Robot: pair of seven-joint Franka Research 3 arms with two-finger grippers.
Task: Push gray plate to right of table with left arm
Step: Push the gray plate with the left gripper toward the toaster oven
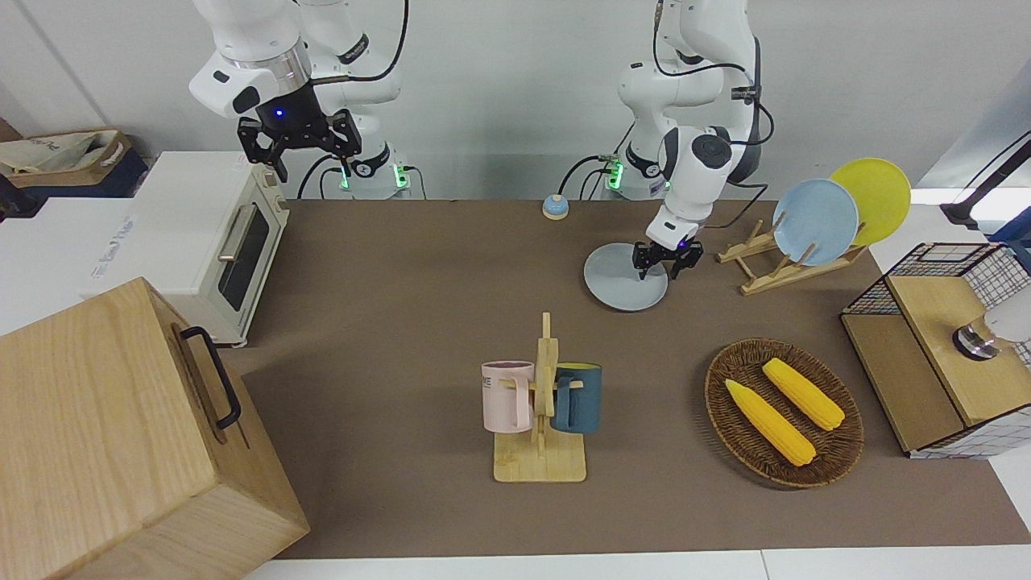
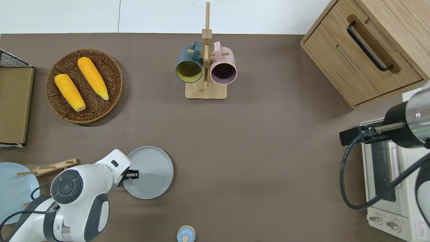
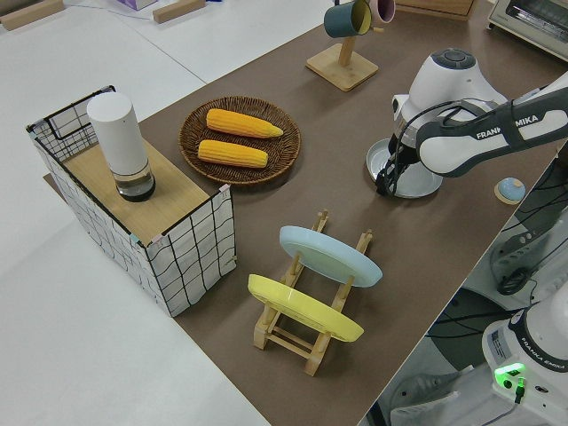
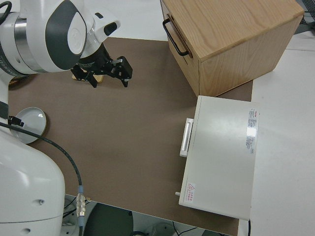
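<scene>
The gray plate (image 1: 620, 282) lies flat on the brown table (image 1: 403, 306), toward the left arm's end and near the robots. It also shows in the overhead view (image 2: 151, 174) and the left side view (image 3: 413, 173). My left gripper (image 1: 660, 270) is half open and closing, pointing down, low over the plate's rim on the side toward the left arm's end, as the overhead view (image 2: 131, 174) shows. One finger stands over the plate, the other just outside the rim. I cannot tell if it touches. My right gripper (image 1: 300, 153) is open, empty and parked.
A wooden plate rack (image 1: 773, 266) with a sky-blue plate and a yellow plate stands beside the gray plate. A mug rack (image 1: 541, 403), a basket of corn (image 1: 783, 412), a small blue bell (image 1: 554, 207), a toaster oven (image 1: 205, 242) and a wooden cabinet (image 1: 121, 435) are on the table.
</scene>
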